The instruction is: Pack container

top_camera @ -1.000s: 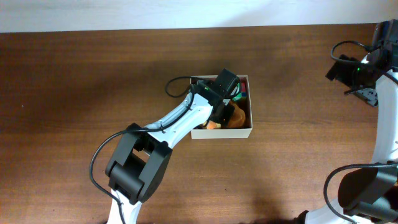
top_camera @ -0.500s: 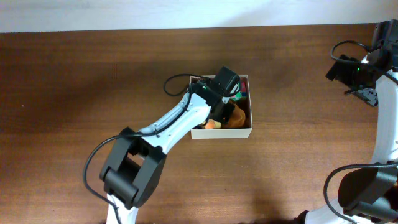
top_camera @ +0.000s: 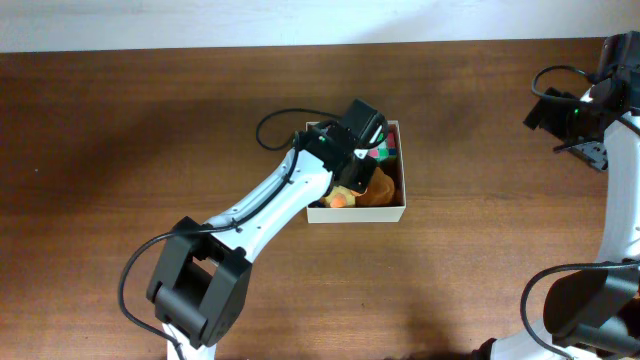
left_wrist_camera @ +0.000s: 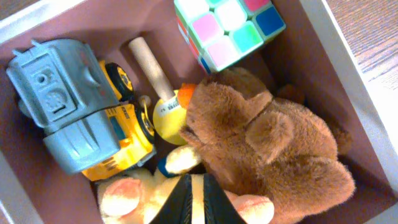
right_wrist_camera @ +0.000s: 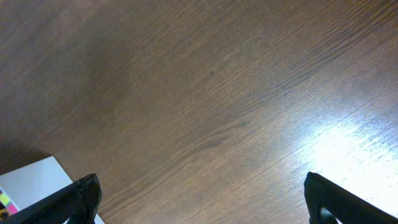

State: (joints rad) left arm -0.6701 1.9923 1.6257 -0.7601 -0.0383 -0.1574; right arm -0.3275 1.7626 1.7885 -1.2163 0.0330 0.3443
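The container (top_camera: 392, 212) sits flat on the brown wood-grain desk (top_camera: 120, 150), a little right of the middle, with its open face up. It is square, so no side reads as the longer one, and its walls run parallel to the desk's far edge. The outer walls are white card and the inside (left_wrist_camera: 311, 68) is a dull pinkish brown.

The container is crowded. A toy truck (left_wrist_camera: 81, 112) of hard plastic, with a grey body and yellow parts over black wheels, lies against one wall. A puzzle cube (left_wrist_camera: 230, 28) with pastel squares sits in a corner. A smooth, round wooden peg (left_wrist_camera: 149, 65) runs down to a yellow disc (left_wrist_camera: 166, 118). A shaggy brown plush bear (left_wrist_camera: 267, 149) fills the side by the cube, touching the disc. A cream plush toy (left_wrist_camera: 134, 196) with a pink patch lies just beside the truck.

The left hand (left_wrist_camera: 194, 182) hangs over the container above the cream plush toy. Its black fingers (left_wrist_camera: 177, 202) are drawn almost together, with only a thin pale strip between them. Whether they pinch anything cannot be told.

The right hand (right_wrist_camera: 200, 180) is well apart at the desk's right edge. Its fingers are spread wide over bare wood and hold nothing.
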